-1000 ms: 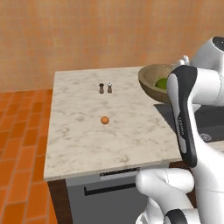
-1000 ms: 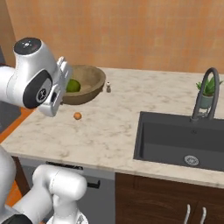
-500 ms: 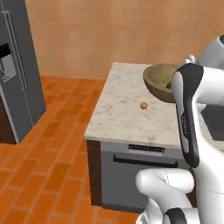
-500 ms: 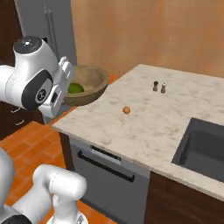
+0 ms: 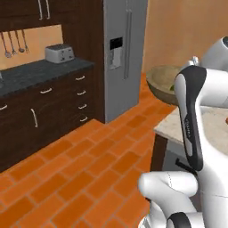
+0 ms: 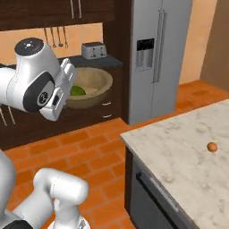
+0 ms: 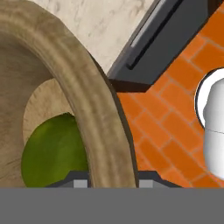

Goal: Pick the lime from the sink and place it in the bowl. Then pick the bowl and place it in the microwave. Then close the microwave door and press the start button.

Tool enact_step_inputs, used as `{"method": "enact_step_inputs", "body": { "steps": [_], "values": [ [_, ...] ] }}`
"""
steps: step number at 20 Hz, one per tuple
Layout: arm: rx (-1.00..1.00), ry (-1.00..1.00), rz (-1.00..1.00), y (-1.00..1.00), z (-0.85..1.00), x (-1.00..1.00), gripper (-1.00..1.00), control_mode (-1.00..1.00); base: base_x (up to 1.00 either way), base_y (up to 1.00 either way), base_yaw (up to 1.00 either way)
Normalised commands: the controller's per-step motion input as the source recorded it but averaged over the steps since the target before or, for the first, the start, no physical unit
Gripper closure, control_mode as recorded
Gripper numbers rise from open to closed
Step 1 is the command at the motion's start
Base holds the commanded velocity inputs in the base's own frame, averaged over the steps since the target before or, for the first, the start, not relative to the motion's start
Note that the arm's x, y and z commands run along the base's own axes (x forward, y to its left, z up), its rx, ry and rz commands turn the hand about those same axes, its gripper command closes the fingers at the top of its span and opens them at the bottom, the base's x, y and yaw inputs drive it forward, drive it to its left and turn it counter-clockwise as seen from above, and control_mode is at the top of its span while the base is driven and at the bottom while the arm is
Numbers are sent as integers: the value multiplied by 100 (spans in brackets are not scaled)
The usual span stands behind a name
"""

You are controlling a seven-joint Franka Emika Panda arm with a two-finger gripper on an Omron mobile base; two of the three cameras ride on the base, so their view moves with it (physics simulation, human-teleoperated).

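Note:
The light-brown wooden bowl (image 6: pixel 94 84) hangs in the air, held by its rim, with the green lime (image 6: pixel 77 91) lying inside it. My gripper (image 6: pixel 67 89) is shut on the bowl's near rim. In the hand view the thick rim (image 7: pixel 94 109) runs between the two fingertips (image 7: pixel 78 183), and the lime (image 7: pixel 54 151) rests on the bowl's floor to the left. The left base view has the bowl (image 5: pixel 162 82) behind my white arm, a sliver of lime (image 5: pixel 172 87) peeking out. The sink and the microwave are out of view.
A tall steel fridge (image 6: pixel 159 58) stands ahead, beside dark cabinets with a toaster (image 6: pixel 93 50) on their counter. The marble island counter (image 6: pixel 179 156) with a small orange ball (image 6: pixel 212 146) lies to the right. Orange brick floor (image 5: pixel 80 169) spreads between them.
The whole picture has swung as the base turned: the island slid off to the right, and the fridge and dark cabinets came into view. The bowl with the lime stays in my grip.

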Motion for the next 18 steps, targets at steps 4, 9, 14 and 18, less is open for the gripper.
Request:
{"method": "enact_step_inputs", "body": {
  "steps": [4,9,14,18],
  "values": [
    [0,0,0,0,0,0,100,100,0,37,90],
    [0,0,0,0,0,0,100,100,0,31,91],
    [0,0,0,0,0,0,100,100,0,28,90],
    [0,0,0,0,0,0,100,100,0,26,93]
  ]
}}
